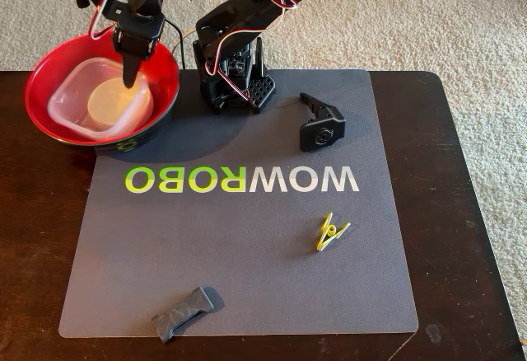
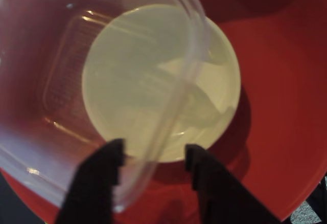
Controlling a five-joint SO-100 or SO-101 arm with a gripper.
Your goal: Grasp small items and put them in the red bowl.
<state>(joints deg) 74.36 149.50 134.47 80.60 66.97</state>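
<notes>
Hand [image 2: 153, 155] hung open over red bowl [image 1: 161, 63] at counter's [image 1: 33, 213] far-left corner; jaws straddled rim of clear tub [image 2: 46, 81], gripping nothing. White dish [image 2: 133, 70] lay inside.

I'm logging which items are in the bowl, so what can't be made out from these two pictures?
- Whether the white dish lies under or inside the clear tub: wrist view blurred.
- The gripper tips in the fixed view: too small.
- Red bowl floor: covered by tub and dish.
</notes>
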